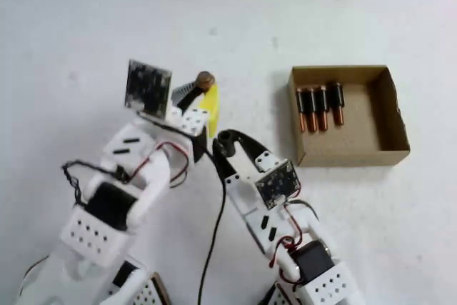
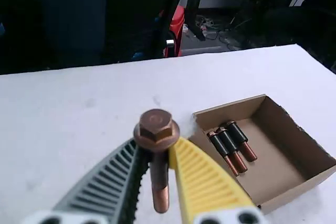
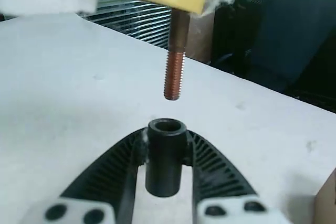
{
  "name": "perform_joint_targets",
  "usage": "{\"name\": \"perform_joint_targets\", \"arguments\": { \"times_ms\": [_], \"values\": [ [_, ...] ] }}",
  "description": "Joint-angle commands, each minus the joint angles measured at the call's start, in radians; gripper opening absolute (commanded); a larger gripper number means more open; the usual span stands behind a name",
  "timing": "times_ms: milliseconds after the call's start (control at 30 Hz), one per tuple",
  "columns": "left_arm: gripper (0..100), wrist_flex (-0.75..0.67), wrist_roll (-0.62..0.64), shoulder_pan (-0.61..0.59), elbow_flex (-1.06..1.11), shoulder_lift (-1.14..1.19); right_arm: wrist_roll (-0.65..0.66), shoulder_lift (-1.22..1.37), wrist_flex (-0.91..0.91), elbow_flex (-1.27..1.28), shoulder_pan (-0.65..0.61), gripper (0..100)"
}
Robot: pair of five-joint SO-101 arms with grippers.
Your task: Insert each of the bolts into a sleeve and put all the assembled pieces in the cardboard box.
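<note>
Right wrist view showed the right gripper clamped on an upright sleeve, with the bolt, gripped by the left gripper, hanging just above its hole. Insertion was in hand; next, I judged, a straight, centred lowering.

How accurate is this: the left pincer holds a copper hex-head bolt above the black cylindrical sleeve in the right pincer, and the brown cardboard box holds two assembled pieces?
One detail is wrong: the brown cardboard box holds four assembled pieces, not two, as the high view shows. The left pincer does hold the copper hex-head bolt above the black cylindrical sleeve in the right pincer.
</note>
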Motion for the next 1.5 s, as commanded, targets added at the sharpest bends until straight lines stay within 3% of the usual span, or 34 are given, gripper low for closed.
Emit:
{"name": "perform_joint_targets", "arguments": {
  "times_ms": [0,533,867,1033,1467],
  "values": [
    [2,-0.081,-0.009,0.012,0.026,-0.105,-0.009,-0.010,0.018,0.008,-0.007,1.6],
    [2,-0.089,-0.002,0.022,0.152,-0.259,-0.009,-0.010,0.022,0.008,-0.007,1.6],
    [2,-0.080,0.003,0.102,0.153,-0.260,-0.003,-0.010,0.021,0.008,-0.007,1.7],
    [2,-0.028,0.080,0.101,0.153,-0.260,-0.003,-0.010,0.021,0.008,-0.007,1.7],
    [2,0.026,0.129,0.102,0.153,-0.260,-0.003,-0.010,0.021,0.008,-0.005,1.7]
  ]
}}
